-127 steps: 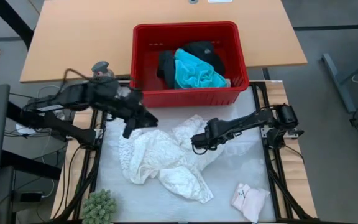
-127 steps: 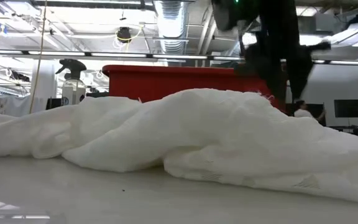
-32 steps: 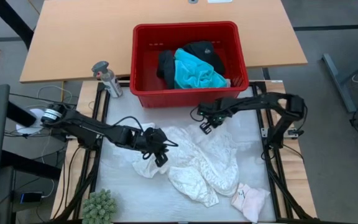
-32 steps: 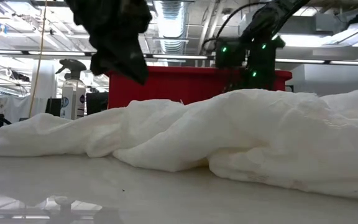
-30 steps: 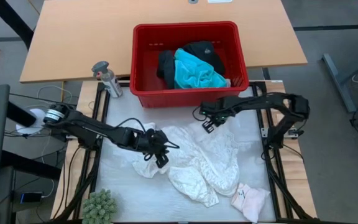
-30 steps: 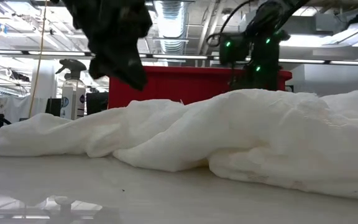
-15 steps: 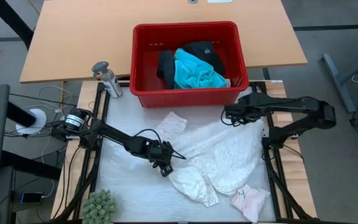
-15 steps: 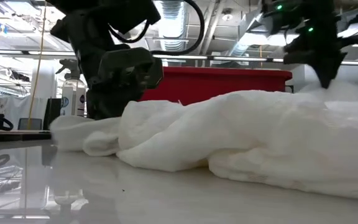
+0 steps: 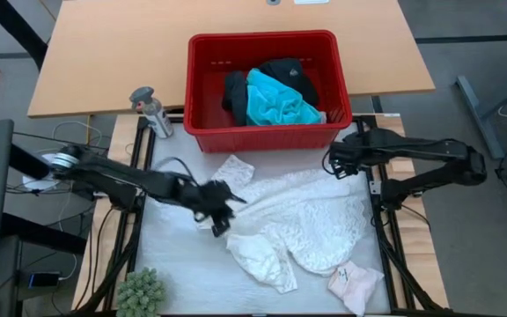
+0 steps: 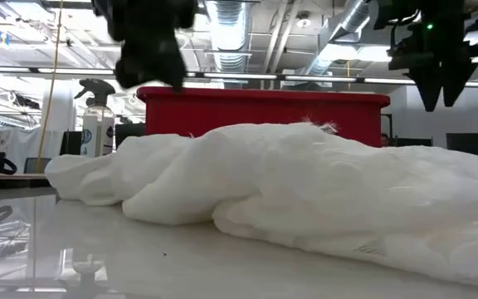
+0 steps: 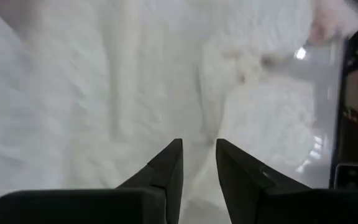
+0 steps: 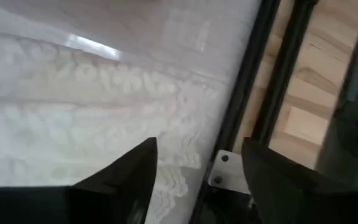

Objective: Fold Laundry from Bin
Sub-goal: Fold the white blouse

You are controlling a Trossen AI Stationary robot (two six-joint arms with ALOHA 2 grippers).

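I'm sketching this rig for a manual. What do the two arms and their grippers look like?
Both arms are black, slender and jointed, with thin black cables looping alongside. The left gripper and right gripper each end in two dark, wedge-shaped, tapering fingers. A green light glows on the right wrist in the low view.

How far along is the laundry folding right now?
Done: the white lacy top is out of the red bin and spread on the table, and a small pale pink-white piece lies at the near right corner. In hand: nothing is gripped; the right pincer hangs open above the top's far right corner, the left pincer at its left edge. Left: no fold shows; the turquoise shirt and black clothing remain inside the bin.
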